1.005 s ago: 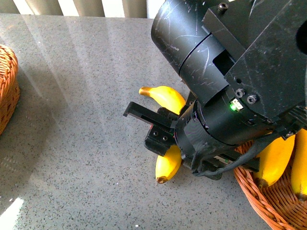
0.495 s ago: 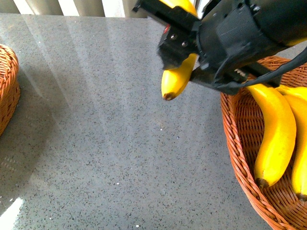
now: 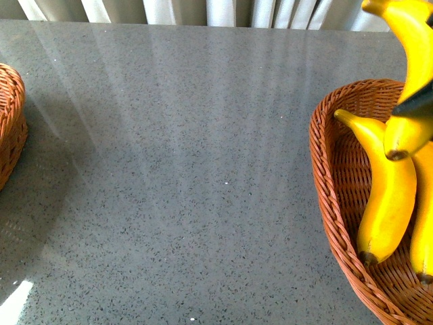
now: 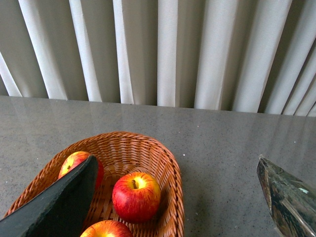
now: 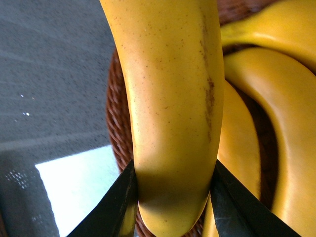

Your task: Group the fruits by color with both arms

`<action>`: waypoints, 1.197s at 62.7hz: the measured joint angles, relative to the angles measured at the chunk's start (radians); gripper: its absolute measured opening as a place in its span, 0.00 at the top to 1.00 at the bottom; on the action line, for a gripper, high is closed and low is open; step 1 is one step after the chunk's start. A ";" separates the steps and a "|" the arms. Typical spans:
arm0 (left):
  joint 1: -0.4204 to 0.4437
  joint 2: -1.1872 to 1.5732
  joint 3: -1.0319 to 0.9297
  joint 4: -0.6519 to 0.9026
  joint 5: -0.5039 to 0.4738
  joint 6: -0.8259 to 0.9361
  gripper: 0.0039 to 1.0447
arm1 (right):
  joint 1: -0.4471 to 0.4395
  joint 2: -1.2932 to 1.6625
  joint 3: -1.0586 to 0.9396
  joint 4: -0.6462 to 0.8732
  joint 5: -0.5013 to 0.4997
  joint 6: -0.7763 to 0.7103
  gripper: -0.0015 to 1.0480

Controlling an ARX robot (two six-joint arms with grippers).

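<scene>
- The right tool point(image 5: 170, 190) is clamped on a banana point(image 5: 170, 98); its two black fingers point(image 5: 121, 207) press the fruit's sides near one end.
- In the front view that held banana point(image 3: 409, 74) hangs at the right edge of the frame, above the right basket point(image 3: 331, 169), its brown tip close over a banana lying inside point(image 3: 385, 196). Only a sliver of the tool shows there.
- Another banana point(image 3: 423, 230) lies in the same basket, cut off by the frame edge.
- The right wrist view shows the basket's woven rim point(image 5: 118, 123) directly under the held banana, with the gray counter point(image 5: 49, 59) beyond it.
- The left tool point(image 4: 173, 197) stands apart, its fingers point(image 4: 59, 202) spread wide with nothing between them (only the two tips show).
- It is held level, short of the left basket point(image 4: 170, 168), which holds three red apples: one in the middle point(image 4: 136, 196), one partly behind a finger point(image 4: 74, 165), one at the frame's bottom edge point(image 4: 106, 229).
- In the front view only the left basket's rim point(image 3: 13, 122) shows, at the far left.
- The counter point(image 3: 176, 169) between the two baskets is a broad open stretch of speckled gray stone, ending at pale curtains point(image 4: 163, 49) along the far edge.
</scene>
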 joint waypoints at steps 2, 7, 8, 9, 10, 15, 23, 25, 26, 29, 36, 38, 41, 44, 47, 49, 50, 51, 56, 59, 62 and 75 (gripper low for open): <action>0.000 0.000 0.000 0.000 0.000 0.000 0.09 | -0.010 -0.015 -0.023 -0.004 -0.001 -0.006 0.69; 0.000 0.000 0.000 0.000 0.000 0.000 0.09 | -0.037 -0.053 -0.072 -0.021 -0.029 -0.018 0.69; 0.000 0.000 0.000 0.000 0.000 0.000 0.09 | -0.041 -0.059 -0.079 -0.021 -0.031 -0.019 0.69; 0.000 0.000 0.000 0.000 0.000 0.000 0.09 | -0.045 -0.065 -0.086 -0.021 -0.030 -0.024 0.69; 0.000 0.000 0.000 0.000 0.000 0.000 0.09 | -0.051 -0.077 -0.100 -0.021 -0.028 -0.027 0.69; 0.000 0.000 0.000 0.000 0.000 0.000 0.09 | -0.078 -0.113 -0.143 -0.030 -0.045 -0.041 0.69; 0.000 0.000 0.000 0.000 0.000 0.000 0.09 | -0.105 -0.154 -0.204 -0.048 -0.079 -0.068 0.69; 0.000 0.000 0.000 0.000 0.000 0.000 0.09 | -0.106 -0.169 -0.224 -0.051 -0.089 -0.076 0.69; 0.000 0.000 0.000 0.000 0.000 0.000 0.09 | -0.106 -0.175 -0.232 -0.052 -0.093 -0.079 0.69; 0.000 0.000 0.000 0.000 0.000 0.000 0.09 | -0.106 -0.188 -0.248 -0.054 -0.102 -0.087 0.65; 0.000 0.000 0.000 0.000 0.000 0.000 0.09 | -0.106 -0.191 -0.266 -0.046 -0.108 -0.093 0.42; 0.000 0.000 0.000 0.000 0.000 0.000 0.09 | -0.108 -0.191 -0.267 -0.044 -0.108 -0.098 0.37; 0.000 0.000 0.000 0.000 0.000 0.000 0.09 | -0.108 -0.193 -0.267 -0.042 -0.113 -0.105 0.30; 0.000 0.000 0.000 0.000 0.000 0.000 0.09 | -0.109 -0.198 -0.267 -0.040 -0.126 -0.110 0.23; 0.000 0.000 0.000 0.000 0.000 0.000 0.09 | -0.113 -0.220 -0.268 -0.029 -0.132 -0.135 0.12; 0.000 0.000 0.000 0.000 0.000 0.000 0.09 | -0.117 -0.241 -0.268 -0.018 -0.142 -0.149 0.07; 0.000 0.000 0.000 0.000 0.000 0.000 0.09 | -0.121 -0.253 -0.268 -0.014 -0.150 -0.161 0.08; 0.000 0.000 0.000 0.000 0.000 0.000 0.09 | -0.124 -0.266 -0.268 -0.008 -0.156 -0.174 0.09; 0.000 0.000 0.000 0.000 0.000 0.000 0.09 | -0.137 -0.309 -0.267 0.018 -0.166 -0.215 0.09; 0.000 0.000 0.000 0.000 0.000 0.000 0.09 | -0.141 -0.325 -0.267 0.022 -0.168 -0.232 0.09; 0.000 0.000 0.000 0.000 0.000 0.000 0.09 | -0.144 -0.331 -0.267 0.023 -0.168 -0.244 0.09; 0.000 0.000 0.000 0.000 0.000 0.000 0.09 | -0.145 -0.330 -0.267 0.023 -0.168 -0.259 0.09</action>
